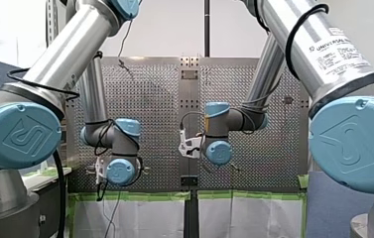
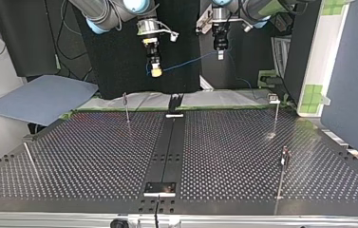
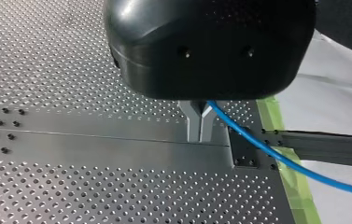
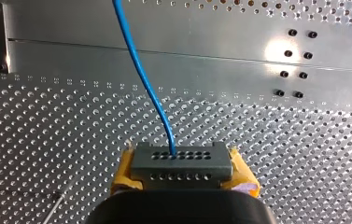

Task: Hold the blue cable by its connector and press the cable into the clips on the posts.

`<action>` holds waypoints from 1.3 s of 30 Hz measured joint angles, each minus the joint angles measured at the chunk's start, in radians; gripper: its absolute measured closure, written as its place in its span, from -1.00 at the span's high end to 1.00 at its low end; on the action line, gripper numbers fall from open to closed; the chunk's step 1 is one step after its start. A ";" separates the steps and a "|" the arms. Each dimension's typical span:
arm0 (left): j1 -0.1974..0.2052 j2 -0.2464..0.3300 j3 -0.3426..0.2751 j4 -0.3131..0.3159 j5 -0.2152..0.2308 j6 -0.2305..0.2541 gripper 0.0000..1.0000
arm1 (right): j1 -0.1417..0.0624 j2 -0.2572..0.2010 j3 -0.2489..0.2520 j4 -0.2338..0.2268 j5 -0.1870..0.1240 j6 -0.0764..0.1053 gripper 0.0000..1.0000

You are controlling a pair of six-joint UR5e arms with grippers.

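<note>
While clamping the connector (image 4: 181, 161) in my right gripper (image 2: 155, 70), pinches the blue cable (image 3: 267, 151) in my left gripper (image 3: 200, 133), top view's upper centre.

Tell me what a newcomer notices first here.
The blue cable strung in mid-air between my right gripper and my left gripper, at the top view's upper middle. In the right wrist view, yellow pads clamp its grey connector. Thin posts stand on the perforated table, only the back right one holding cable so far.

Two silver tubular arms (image 1: 65, 54) with pale blue joint caps (image 1: 18, 134) and looped black cables (image 1: 301, 32); my left gripper (image 3: 199, 137) is black with grey metal fingers (image 3: 192, 123), my right gripper (image 4: 180, 163) has yellow pads (image 4: 126, 170).
</note>
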 joint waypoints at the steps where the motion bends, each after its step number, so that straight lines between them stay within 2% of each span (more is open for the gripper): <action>1: 0.000 -0.001 0.000 0.000 0.000 0.000 -1.00 | 0.000 0.000 0.000 0.000 0.000 0.000 -1.00; 5: 0.000 -0.003 0.000 0.000 0.000 0.000 -1.00 | -0.001 0.001 -0.001 -0.001 0.001 -0.001 -1.00; 10: 0.000 -0.003 0.000 0.000 0.000 0.000 -1.00 | -0.014 0.029 -0.016 -0.028 0.024 -0.015 -1.00; 15: 0.000 -0.003 0.000 0.000 0.000 0.000 -1.00 | -0.017 0.074 -0.019 -0.045 0.031 -0.018 -1.00; 31: -0.003 0.000 0.003 -0.003 -0.003 0.003 -1.00 | -0.017 0.226 -0.021 -0.047 0.032 -0.018 -1.00; 34: -0.019 0.016 0.019 -0.019 -0.019 0.019 -1.00 | -0.018 0.218 -0.032 -0.031 0.029 -0.001 -1.00; 39: -0.062 0.059 0.060 -0.062 -0.062 0.042 -1.00 | -0.013 0.177 -0.042 0.013 0.039 0.032 -1.00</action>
